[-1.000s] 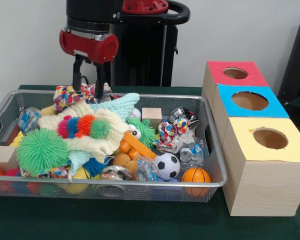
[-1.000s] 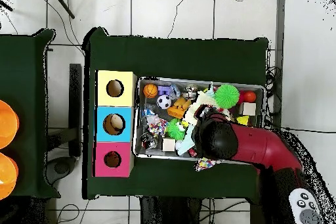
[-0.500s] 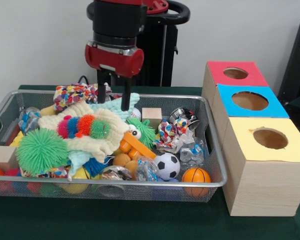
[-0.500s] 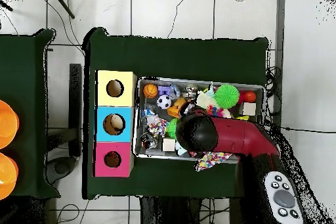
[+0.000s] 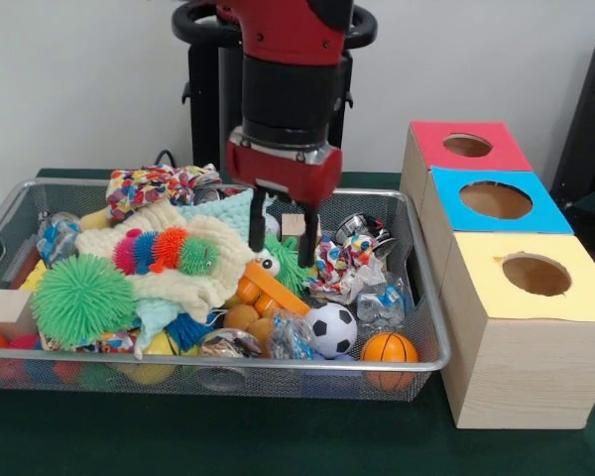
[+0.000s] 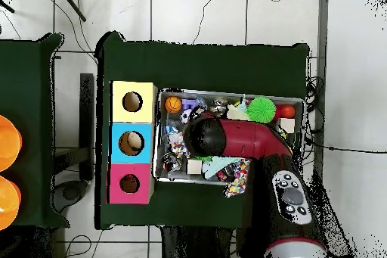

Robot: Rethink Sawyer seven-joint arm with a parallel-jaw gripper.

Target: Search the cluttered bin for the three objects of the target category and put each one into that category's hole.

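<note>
My gripper (image 5: 281,244) hangs open inside the wire bin (image 5: 416,297), its two black fingers straddling empty air just above a small green spiky toy with googly eyes (image 5: 286,264). A wooden cube (image 5: 301,227) sits right behind the fingers. Near the bin's front lie a soccer ball (image 5: 331,329) and a small basketball (image 5: 389,348). To the right stand three boxes with round holes: red (image 5: 466,146), blue (image 5: 495,200) and yellow (image 5: 535,275). In the overhead view the arm's wrist (image 6: 204,135) hides the gripper.
A big green spiky ball (image 5: 82,296), a cream knitted cloth (image 5: 193,283) with a striped caterpillar toy (image 5: 167,250), crumpled wrappers (image 5: 349,260) and another cube (image 5: 4,308) fill the bin. A multicoloured cloth (image 5: 149,185) drapes over the far rim.
The arm has swung from just left of the bin's middle to just right of it and come lower. The gripper stays open and holds nothing.
</note>
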